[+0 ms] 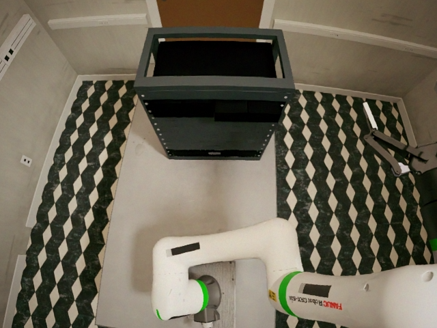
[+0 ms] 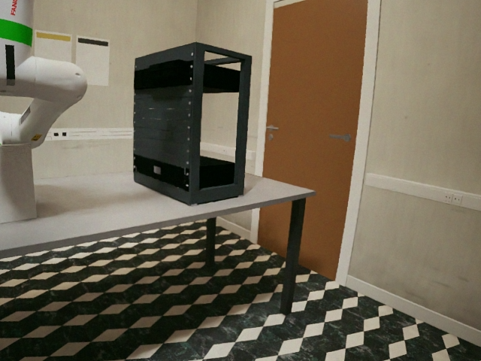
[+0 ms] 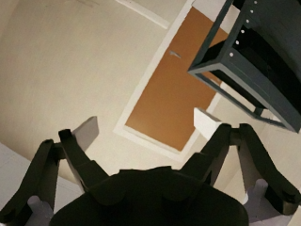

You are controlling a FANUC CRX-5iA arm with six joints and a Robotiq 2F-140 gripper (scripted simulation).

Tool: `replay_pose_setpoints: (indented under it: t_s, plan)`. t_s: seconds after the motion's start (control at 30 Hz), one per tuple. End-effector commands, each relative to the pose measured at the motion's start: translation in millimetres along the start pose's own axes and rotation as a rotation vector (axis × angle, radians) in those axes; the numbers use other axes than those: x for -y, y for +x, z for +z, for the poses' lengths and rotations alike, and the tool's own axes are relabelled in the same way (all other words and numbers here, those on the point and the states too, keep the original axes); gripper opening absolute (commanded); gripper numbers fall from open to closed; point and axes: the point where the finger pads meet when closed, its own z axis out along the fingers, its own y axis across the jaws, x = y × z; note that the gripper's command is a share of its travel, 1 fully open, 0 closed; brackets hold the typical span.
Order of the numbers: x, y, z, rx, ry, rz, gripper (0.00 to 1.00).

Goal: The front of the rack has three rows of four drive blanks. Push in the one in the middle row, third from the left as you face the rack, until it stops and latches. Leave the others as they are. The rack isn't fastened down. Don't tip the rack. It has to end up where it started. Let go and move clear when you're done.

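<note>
White arm (image 1: 225, 247) (image 2: 50, 83) mounted at the near end of the pale surface (image 1: 197, 197) (image 2: 97, 198), elbow bent. Pincer (image 1: 384, 137) (image 3: 146, 121) out to the right of the surface in the top view, over the patterned floor (image 1: 324, 183) (image 2: 155, 295); fingers spread wide, nothing between them, well apart from the rack. Dark rack (image 1: 215, 83) (image 2: 197, 124) (image 3: 221, 61) upright at the far end of the surface. Target blank: middle row of the rack's front; too dark to pick out singly, seating cannot be told. Beyond the rack, brown door (image 1: 212, 14) (image 2: 314, 116) (image 3: 171, 85), shut.
</note>
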Motion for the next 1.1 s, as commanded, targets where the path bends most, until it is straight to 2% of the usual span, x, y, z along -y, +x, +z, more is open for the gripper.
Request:
replay_pose_setpoints:
  t_s: [0.0,0.17,0.23,0.33,0.67,1.07]
  plan:
    - [-38.4,10.9,-6.8,0.023,0.049,-0.135,1.0]
    - [-70.6,20.6,-10.3,0.024,0.048,-0.232,1.0]
    - [-70.6,20.6,-10.3,0.024,0.048,-0.232,1.0]
    - [-101.8,29.6,-13.3,0.025,0.048,-0.319,1.0]
    - [-169.3,48.1,-18.9,0.029,0.052,-0.487,1.0]
    - [-170.0,48.3,-19.0,0.029,0.052,-0.489,1.0]
